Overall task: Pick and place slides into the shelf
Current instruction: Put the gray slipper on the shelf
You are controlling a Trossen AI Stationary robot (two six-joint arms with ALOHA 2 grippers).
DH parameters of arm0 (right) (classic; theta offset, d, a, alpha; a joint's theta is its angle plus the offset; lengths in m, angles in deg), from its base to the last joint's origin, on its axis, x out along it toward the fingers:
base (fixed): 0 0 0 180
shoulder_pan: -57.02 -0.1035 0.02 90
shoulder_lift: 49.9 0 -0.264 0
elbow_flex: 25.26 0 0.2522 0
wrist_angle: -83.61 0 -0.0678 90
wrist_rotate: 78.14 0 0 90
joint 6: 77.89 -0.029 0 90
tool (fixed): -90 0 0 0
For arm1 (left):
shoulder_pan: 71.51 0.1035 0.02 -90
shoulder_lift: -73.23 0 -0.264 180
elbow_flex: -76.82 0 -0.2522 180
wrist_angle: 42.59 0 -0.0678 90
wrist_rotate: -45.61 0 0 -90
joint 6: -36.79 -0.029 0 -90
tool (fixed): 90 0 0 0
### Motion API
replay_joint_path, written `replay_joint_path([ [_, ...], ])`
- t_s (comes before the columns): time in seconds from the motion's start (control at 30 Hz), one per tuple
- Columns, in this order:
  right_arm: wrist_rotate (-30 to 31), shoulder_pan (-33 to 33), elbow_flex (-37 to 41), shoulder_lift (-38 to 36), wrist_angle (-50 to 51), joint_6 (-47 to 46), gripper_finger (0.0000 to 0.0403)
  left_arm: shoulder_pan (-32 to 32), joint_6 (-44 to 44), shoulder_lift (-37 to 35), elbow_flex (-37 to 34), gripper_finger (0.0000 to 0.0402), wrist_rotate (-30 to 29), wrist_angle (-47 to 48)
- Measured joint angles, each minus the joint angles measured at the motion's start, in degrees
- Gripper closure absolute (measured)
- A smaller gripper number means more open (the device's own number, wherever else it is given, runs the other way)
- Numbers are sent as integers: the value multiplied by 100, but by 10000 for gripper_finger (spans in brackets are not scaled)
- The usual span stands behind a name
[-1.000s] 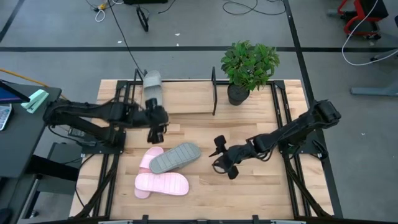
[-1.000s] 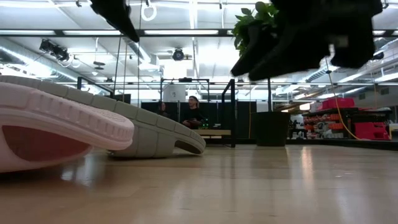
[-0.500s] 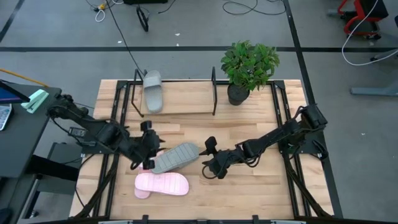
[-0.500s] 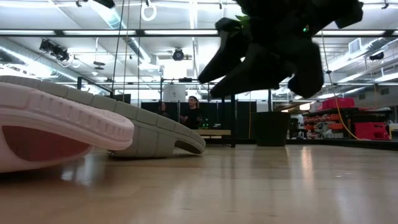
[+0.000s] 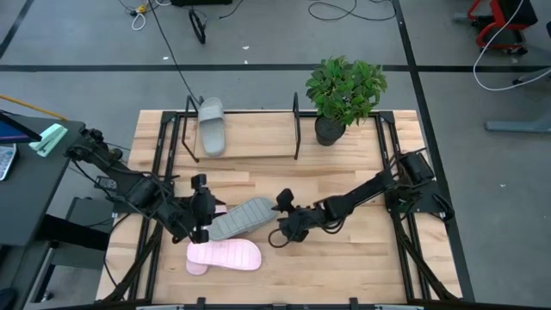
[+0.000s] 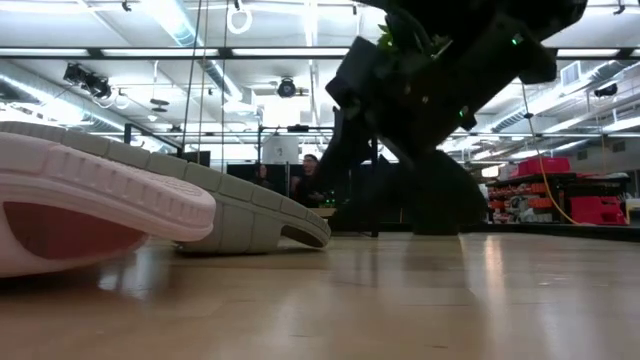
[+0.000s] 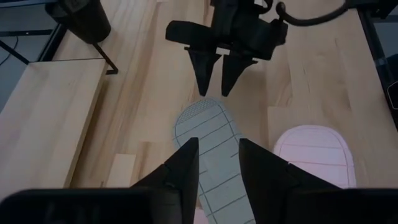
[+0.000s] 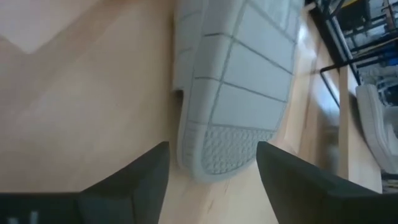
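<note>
Tabletop [image 5: 344,258]: upturned green slide [image 5: 242,217] between both end effectors.

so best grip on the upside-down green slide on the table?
The green slide lies sole up, tilted across a pink slide. Its raised end sits clear of the tabletop, so pinch that end's rim, coming in level from the right gripper side. The left gripper sits half closed over the other end.

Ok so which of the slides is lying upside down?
The grey-green slide between both tools, sole up across a pink one; the shelved grey-green slide shows its strap.
</note>
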Motion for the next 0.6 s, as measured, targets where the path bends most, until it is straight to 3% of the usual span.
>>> replay_joint_path([
  [0.6,-108,251,0,82,-62,55,135,4,-6,0,0,287,-66,-17],
])
